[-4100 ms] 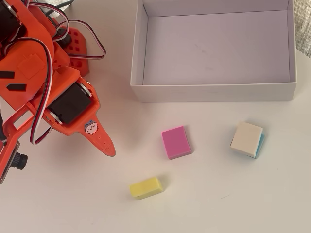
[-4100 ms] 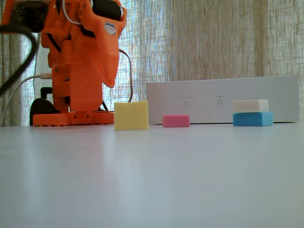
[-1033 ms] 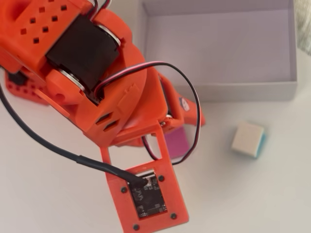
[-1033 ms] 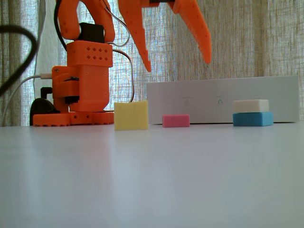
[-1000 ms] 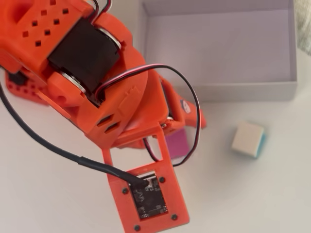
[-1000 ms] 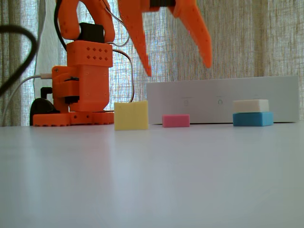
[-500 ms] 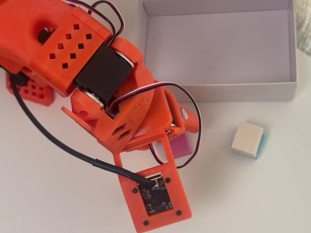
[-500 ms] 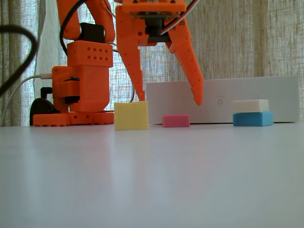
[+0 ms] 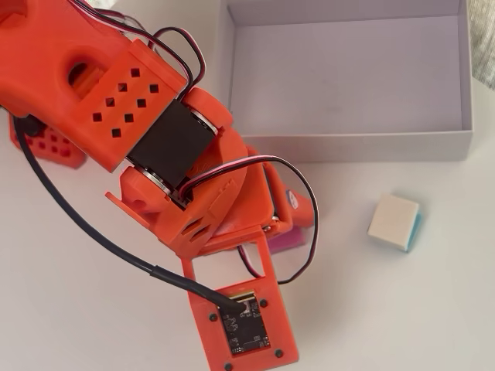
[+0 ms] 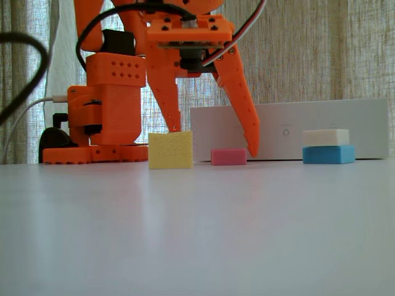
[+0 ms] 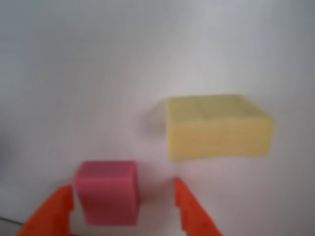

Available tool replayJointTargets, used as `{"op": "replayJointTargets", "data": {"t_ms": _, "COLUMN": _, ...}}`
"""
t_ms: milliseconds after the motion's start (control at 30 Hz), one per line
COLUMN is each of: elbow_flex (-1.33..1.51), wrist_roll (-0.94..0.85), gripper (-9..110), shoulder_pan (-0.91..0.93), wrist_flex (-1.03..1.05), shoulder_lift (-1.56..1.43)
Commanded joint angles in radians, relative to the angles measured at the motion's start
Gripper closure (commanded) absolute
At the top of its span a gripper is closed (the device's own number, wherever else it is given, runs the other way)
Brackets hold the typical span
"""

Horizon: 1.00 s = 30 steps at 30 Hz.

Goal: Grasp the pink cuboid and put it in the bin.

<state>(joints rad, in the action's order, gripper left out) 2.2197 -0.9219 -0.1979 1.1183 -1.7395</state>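
The pink cuboid (image 11: 106,191) lies flat on the white table between my two orange fingertips in the wrist view. My gripper (image 11: 122,186) is open and straddles it: the left finger is close to its side and the right finger stands a gap away. In the fixed view the gripper (image 10: 215,139) hangs low over the pink cuboid (image 10: 228,156), with its right tip near the table. In the overhead view only a pink edge (image 9: 286,239) shows under the arm. The white bin (image 9: 348,145) stands behind, and its floor is bare.
A yellow block (image 10: 170,150) sits just left of the pink cuboid and also shows in the wrist view (image 11: 216,125). A cream block stacked on a blue one (image 9: 394,222) lies to the right, in front of the bin. The arm's base (image 10: 102,123) stands at the left.
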Motion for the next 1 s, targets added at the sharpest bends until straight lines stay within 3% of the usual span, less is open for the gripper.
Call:
{"op": "replayJointTargets", "data": {"t_ms": 0, "elbow_flex": 0.0, "wrist_roll": 0.003, "gripper": 78, "shoulder_pan": 0.006, "wrist_flex": -0.028, "shoulder_lift": 0.009}}
{"op": "replayJointTargets", "data": {"t_ms": 100, "elbow_flex": 0.018, "wrist_roll": 0.008, "gripper": 87, "shoulder_pan": 0.006, "wrist_flex": -0.055, "shoulder_lift": 0.011}}
{"op": "replayJointTargets", "data": {"t_ms": 167, "elbow_flex": 0.031, "wrist_roll": 0.008, "gripper": 109, "shoulder_pan": -0.002, "wrist_flex": -0.063, "shoulder_lift": 0.0}}
{"op": "replayJointTargets", "data": {"t_ms": 200, "elbow_flex": 0.037, "wrist_roll": 0.008, "gripper": 110, "shoulder_pan": -0.002, "wrist_flex": -0.064, "shoulder_lift": -0.006}}
{"op": "replayJointTargets", "data": {"t_ms": 467, "elbow_flex": -0.026, "wrist_roll": 0.018, "gripper": 110, "shoulder_pan": 0.003, "wrist_flex": 0.074, "shoulder_lift": -0.155}}
{"op": "replayJointTargets", "data": {"t_ms": 733, "elbow_flex": -0.612, "wrist_roll": 0.129, "gripper": 110, "shoulder_pan": -0.124, "wrist_flex": 0.459, "shoulder_lift": -0.259}}
{"op": "replayJointTargets", "data": {"t_ms": 967, "elbow_flex": -0.914, "wrist_roll": 0.295, "gripper": 110, "shoulder_pan": -0.394, "wrist_flex": 0.56, "shoulder_lift": -0.265}}
